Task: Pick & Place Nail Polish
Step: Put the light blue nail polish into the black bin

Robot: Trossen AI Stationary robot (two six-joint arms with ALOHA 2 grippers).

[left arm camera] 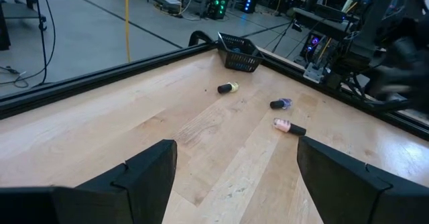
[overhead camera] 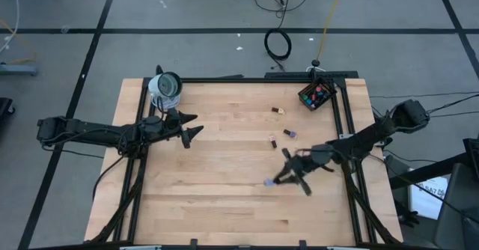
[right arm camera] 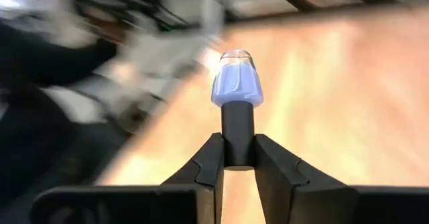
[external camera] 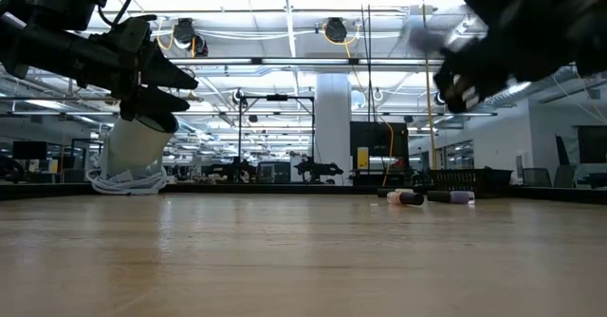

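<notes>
We are seeing the right gripper [right arm camera: 237, 158] holding a pale blue nail polish bottle [right arm camera: 236, 83] by its dark cap, jaws clamped on it, above the tabletop [overhead camera: 224, 197] right of centre; three more bottles [overhead camera: 286, 135] are lying nearer the far right corner, beside the black basket [overhead camera: 316, 95]; the left gripper [overhead camera: 193, 128] is hovering near the far left corner, jaws wide apart.

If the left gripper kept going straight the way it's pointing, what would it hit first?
Probably the pink nail polish bottle lying on the table; the open left gripper points over bare wood toward it, though depth is unclear.
</notes>
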